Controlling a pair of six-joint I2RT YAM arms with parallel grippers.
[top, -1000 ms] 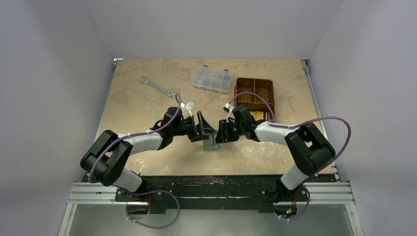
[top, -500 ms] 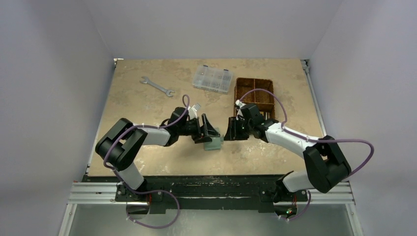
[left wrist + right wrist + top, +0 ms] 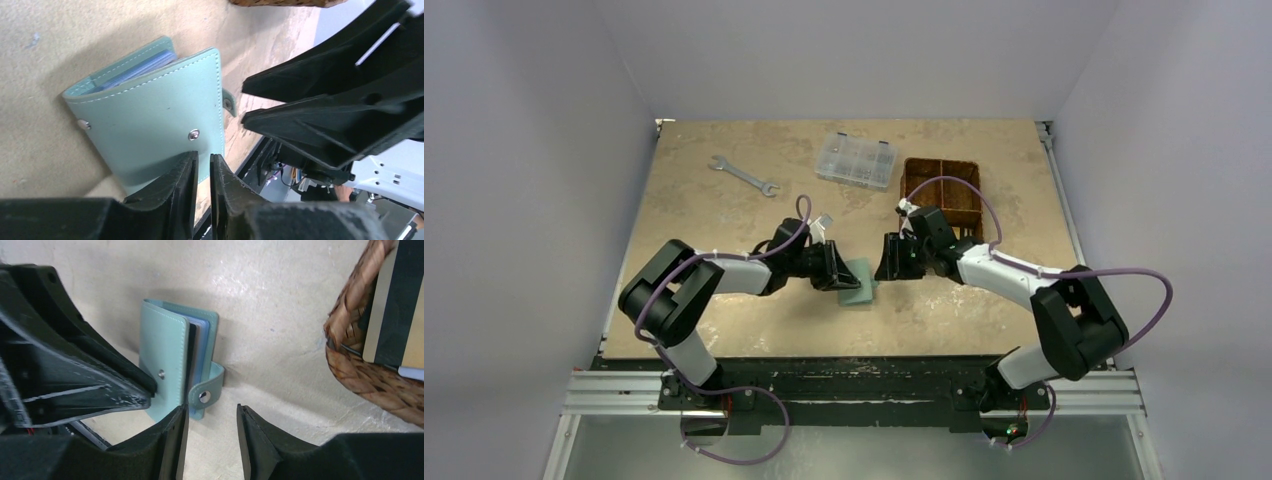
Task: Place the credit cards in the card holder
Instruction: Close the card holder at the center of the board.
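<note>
Left gripper (image 3: pixel 201 157) first: jaws pulled in to a thin slit, with the tips right at the lower edge of the card holder (image 3: pixel 150 112), just below a snap stud on its cover. Honestly can't tell if it's pinching that edge or only touching it.

The card holder sits on the table (image 3: pixel 704 210) between the two grippers. It's sage green, folded but gaping a bit, so the pale blue pockets peek out along one side. Its strap is undone and sticks out loose.

Right gripper (image 3: pixel 210 410) comes in from the opposite side. Its jaws are roughly half open with only bare table between them. The loose strap lies just past its tips, not touching. The two grippers are pretty much nose to nose over the card holder.

The credit cards (image 3: pixel 378 305) lie flat in the brown woven basket (image 3: pixel 352 300), just beside the right gripper and apart from the card holder. Well back on the table are a clear compartment box (image 3: pixel 856 160) and a wrench (image 3: pixel 743 174).
</note>
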